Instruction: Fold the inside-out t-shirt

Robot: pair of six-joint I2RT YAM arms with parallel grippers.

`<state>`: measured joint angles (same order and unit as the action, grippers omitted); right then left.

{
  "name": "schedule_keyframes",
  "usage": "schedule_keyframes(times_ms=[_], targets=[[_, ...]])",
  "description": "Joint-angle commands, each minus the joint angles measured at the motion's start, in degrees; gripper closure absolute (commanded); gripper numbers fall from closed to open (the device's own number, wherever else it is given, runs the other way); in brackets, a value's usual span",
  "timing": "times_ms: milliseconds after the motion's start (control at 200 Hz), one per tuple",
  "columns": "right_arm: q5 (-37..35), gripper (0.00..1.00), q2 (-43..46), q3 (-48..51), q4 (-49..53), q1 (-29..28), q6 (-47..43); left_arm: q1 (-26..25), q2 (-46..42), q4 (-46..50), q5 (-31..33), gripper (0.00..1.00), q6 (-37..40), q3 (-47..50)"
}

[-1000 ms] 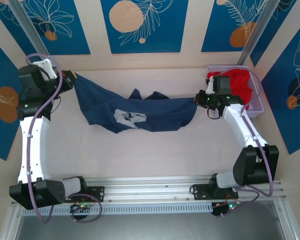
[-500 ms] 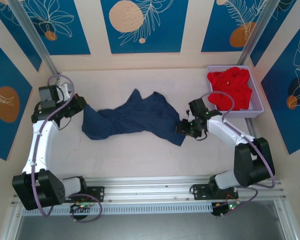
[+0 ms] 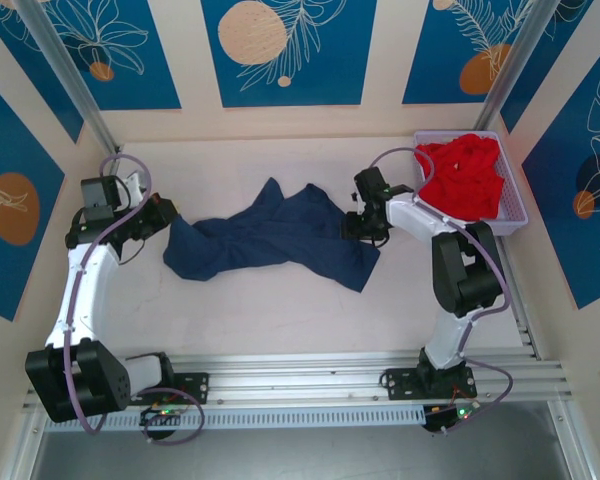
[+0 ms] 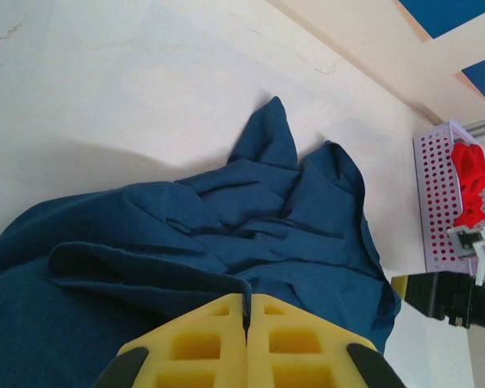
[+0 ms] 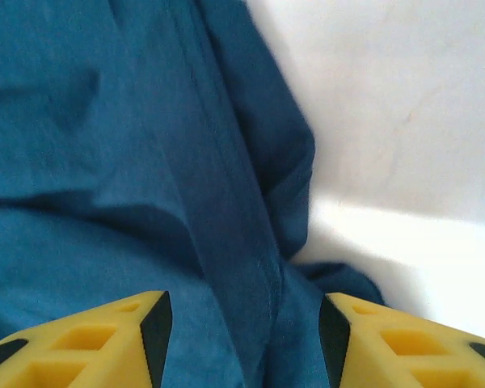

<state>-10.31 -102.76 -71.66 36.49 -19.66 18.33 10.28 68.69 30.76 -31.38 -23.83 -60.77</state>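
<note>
Left fingers (image 4: 194,347) pinch the navy t-shirt (image 3: 270,235), right fingers (image 5: 81,339) stand apart over it

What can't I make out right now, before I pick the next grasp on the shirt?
Collar and sleeves: lost in the t-shirt's bunched folds, top view.
Which part lies between the open right claw's fingers: the right wrist view is too close, and the cloth is cut off by the edges.
T-shirt's near edge, left wrist view: hidden behind the left claw.
Right claw's fingertips, top view: too small to tell whether they touch cloth.
</note>
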Motion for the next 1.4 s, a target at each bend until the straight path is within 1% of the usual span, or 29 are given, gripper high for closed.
schedule_keyframes(times_ms=[0,100,190,395,470,675,755,820,920,1075,1145,1230,1305,1395], targets=[[-0.4,0.48,4.4,3.0,4.8,-1.2,-0.5,0.6,-0.9,0.0,-1.6,1.00,1.3,0.0],[0.8,0.48,6.7,6.5,5.3,-1.9,1.0,0.6,-0.5,-0.5,-1.9,1.00,1.3,0.1],[1.6,0.49,6.9,8.7,4.0,-2.0,1.8,0.6,-0.2,-0.8,-2.1,1.00,1.1,0.0],[1.1,0.57,3.8,8.0,1.4,-1.7,1.4,0.6,0.1,-0.9,-2.6,1.00,1.1,-0.2],[0.6,0.62,3.1,7.5,0.3,-1.6,1.0,0.6,0.0,-0.7,-2.7,1.00,1.2,-0.2],[1.9,0.81,2.2,6.8,-0.7,-0.6,0.5,0.6,0.1,-0.5,-2.8,1.00,1.3,-0.2],[2.6,0.90,2.6,7.0,-0.8,-0.2,0.6,0.6,0.0,-0.5,-2.7,1.00,1.3,-0.3],[2.8,1.00,4.0,6.9,-0.7,0.1,0.7,0.6,0.0,-0.4,-2.4,1.00,0.8,-0.4],[5.1,1.00,9.5,6.6,-1.3,1.4,0.2,0.6,-0.3,-0.4,-2.7,1.00,-0.3,-0.9],[15.7,1.00,22.0,5.3,-4.0,6.8,0.0,0.6,-2.3,-1.5,-2.1,1.00,-0.6,-2.1],[20.2,1.00,27.0,3.5,-5.6,10.4,1.1,0.6,-4.1,-1.5,-0.5,1.00,0.1,-3.5],[23.1,1.00,32.1,1.1,-8.8,14.1,2.3,0.6,-6.1,-1.7,2.8,1.00,0.8,-6.5],[24.6,1.00,33.8,-2.0,-11.4,16.4,3.5,0.6,-6.5,-2.7,5.5,1.00,0.4,-10.6],[25.7,1.00,31.9,-9.0,-11.5,18.0,4.3,0.6,-5.0,-5.8,8.1,1.00,-2.0,-15.9]])
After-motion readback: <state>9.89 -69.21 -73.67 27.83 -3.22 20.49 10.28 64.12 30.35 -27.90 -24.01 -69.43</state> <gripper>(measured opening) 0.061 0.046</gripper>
